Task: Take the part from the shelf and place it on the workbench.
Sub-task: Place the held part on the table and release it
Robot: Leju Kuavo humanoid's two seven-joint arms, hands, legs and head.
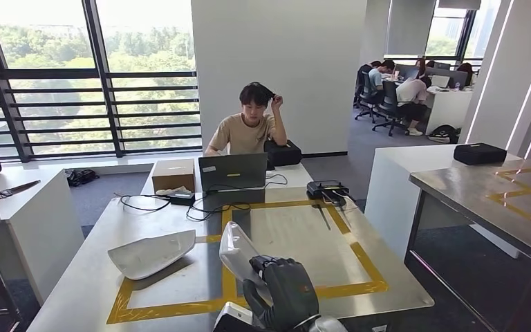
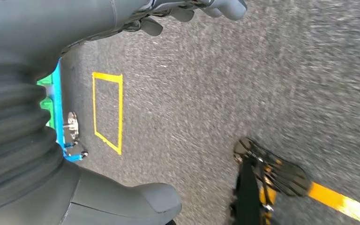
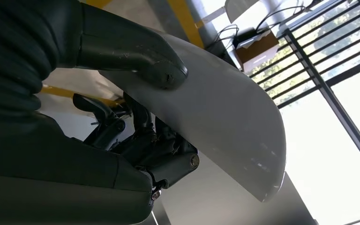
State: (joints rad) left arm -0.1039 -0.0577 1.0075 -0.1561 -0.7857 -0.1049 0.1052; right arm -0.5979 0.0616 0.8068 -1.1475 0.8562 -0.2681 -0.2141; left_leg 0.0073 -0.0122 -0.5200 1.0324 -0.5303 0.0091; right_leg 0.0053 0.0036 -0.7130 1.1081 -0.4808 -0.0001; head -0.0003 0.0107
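White part point(image 3: 225, 117) seemingly between fingers point(image 3: 140, 61).

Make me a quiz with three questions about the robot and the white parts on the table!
1. Where does the loose white part lie?
A. On the workbench, left of the right hand
B. On the floor
C. On the laptop

2. What colour is the tape on the workbench?
A. Blue
B. Yellow
C. Red

3. What is the right hand doing?
A. Hanging with nothing in it
B. Pressing the laptop
C. Holding a white part

Answers:
1. A, the head view shows it flat on the metal top, across the far left corner of the left taped frame.
2. B, the frame lines are yellow.
3. C, the right wrist view shows the thumb on top and fingers beneath the held part.
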